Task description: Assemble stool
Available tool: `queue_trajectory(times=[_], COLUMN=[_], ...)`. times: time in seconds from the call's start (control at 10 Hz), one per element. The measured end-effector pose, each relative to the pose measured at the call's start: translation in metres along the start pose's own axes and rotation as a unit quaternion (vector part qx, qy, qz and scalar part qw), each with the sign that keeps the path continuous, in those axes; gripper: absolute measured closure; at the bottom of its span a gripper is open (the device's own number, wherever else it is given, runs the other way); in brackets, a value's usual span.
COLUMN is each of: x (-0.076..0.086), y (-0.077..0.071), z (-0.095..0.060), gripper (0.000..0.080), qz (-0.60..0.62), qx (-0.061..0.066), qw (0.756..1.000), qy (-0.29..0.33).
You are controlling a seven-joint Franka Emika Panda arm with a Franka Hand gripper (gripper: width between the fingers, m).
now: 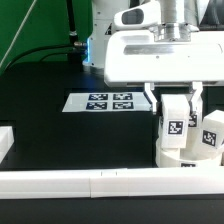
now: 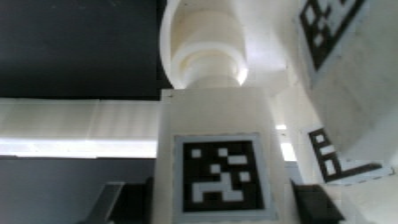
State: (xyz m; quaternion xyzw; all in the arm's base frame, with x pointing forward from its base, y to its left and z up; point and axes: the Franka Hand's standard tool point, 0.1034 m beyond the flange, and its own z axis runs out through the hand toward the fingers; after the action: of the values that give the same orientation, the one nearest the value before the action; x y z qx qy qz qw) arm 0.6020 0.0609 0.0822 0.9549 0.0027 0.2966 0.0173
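Biggest thing first: the black surface [image 1: 40, 110], with a long white rail block [image 1: 60, 183] along its near edge. The marker board [image 1: 110, 102] lies flat around the middle, out of the way. The seat drum [image 1: 180, 155] sits close to that railed edge, toward the corner on the exterior view's right. A second leg [image 1: 211, 130] looks like it's already standing on it. The gripper [image 1: 175, 106] is clamped on a leg [image 1: 173, 124], holding it upright on top of the drum, tag facing out. Pretty sure this is the leg-mounting step. Next it needs to stay straight as the gripper lets go. Can't tell how deep it's seated.
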Motion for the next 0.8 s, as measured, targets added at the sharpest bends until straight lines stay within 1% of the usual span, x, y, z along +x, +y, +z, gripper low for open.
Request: queue_trajectory(times=[0.1, 0.4, 0.5, 0.6, 0.7, 0.8], x=[0.0007, 0.0005, -0.0023, -0.0024, -0.0024, -0.0024], y=[0.0011, 0.0010, 0.0008, 0.0008, 0.0008, 0.0008], z=[0.0013, 0.0026, 0.0038, 0.0038, 0.0038, 0.0038], gripper=[0.0462, 0.0462, 0.0462, 0.0295, 0.0184, 0.0184], qz=[-0.001, 0.000, 0.000, 0.000, 0.000, 0.000], qx=[-0.002, -0.001, 0.000, 0.000, 0.000, 0.000], qw=[1.000, 1.000, 1.000, 1.000, 1.000, 1.000], qy=[0.008, -0.002, -0.009, -0.009, -0.009, -0.009])
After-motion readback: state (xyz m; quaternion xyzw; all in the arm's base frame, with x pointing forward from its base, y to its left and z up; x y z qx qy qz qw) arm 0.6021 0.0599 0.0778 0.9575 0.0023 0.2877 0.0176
